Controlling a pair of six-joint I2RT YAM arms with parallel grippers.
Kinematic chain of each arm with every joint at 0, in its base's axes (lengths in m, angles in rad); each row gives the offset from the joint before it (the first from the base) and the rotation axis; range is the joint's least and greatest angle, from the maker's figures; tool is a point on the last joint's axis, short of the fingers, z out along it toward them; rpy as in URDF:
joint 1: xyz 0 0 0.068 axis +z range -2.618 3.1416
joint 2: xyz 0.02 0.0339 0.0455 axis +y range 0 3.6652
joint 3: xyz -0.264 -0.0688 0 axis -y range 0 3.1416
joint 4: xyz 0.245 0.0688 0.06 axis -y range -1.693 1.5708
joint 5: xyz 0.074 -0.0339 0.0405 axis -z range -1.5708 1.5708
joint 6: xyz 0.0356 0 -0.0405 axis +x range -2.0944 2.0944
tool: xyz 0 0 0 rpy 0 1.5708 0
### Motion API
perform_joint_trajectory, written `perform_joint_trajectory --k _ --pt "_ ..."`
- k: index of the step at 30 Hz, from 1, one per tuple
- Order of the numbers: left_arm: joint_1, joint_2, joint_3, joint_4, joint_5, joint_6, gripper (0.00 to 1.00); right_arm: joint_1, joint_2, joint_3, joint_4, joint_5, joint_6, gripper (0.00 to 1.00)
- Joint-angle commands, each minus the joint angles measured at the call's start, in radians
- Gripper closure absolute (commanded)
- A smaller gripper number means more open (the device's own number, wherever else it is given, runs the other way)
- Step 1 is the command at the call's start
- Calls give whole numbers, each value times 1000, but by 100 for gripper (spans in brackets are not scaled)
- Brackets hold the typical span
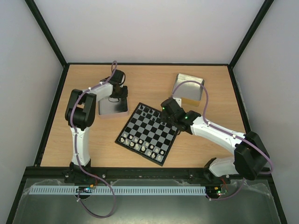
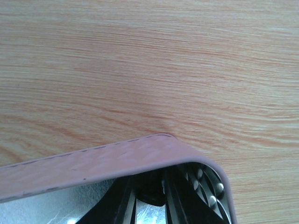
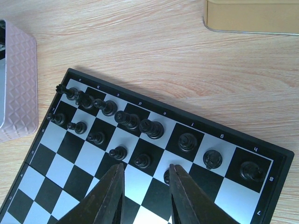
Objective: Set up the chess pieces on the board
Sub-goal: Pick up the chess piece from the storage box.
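The board (image 1: 147, 133) lies mid-table. Black chess pieces (image 3: 152, 127) fill its far row, and several black pawns (image 3: 97, 136) stand in the row in front. My right gripper (image 3: 145, 171) hovers open over that pawn row with nothing between its fingers. One pawn (image 3: 166, 176) is half hidden behind its right finger (image 3: 182, 191). My left gripper (image 2: 149, 189) reaches down inside the left metal tray (image 2: 93, 163). Its fingers are close together on a small black chess piece (image 2: 149, 198), and the tray wall hides their tips.
Pale pieces (image 1: 140, 142) line the board's near rows. The left tray (image 1: 112, 108) sits just left of the board. A second metal tray (image 1: 189, 88) stands at the back right, and its side (image 3: 252, 16) shows in the right wrist view. Black frame posts edge the table.
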Motion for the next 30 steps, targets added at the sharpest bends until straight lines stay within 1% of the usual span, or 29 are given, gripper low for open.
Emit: perform_joint_trajectory --k 1,6,11,15,21,24,30 --pt "4 27 2 -62 4 -3 86 6 -19 -1 6 13 17 74" --pt "4 -31 -42 -63 8 -28 88 6 -36 -1 14 9 23 74" --pt "4 -124 -111 -58 38 -62 88 6 -56 -1 26 7 27 74" --pt "4 -216 -190 -45 74 -86 87 6 -81 -17 54 -6 36 74" --pt "4 -386 -310 -2 146 -119 87 4 -111 -49 140 -82 57 74" --pt "2 -456 -354 33 251 -124 87 1 -117 -50 179 -137 63 73" --pt "-39 -557 -410 157 539 -120 86 -31 -167 -62 244 -241 110 70"
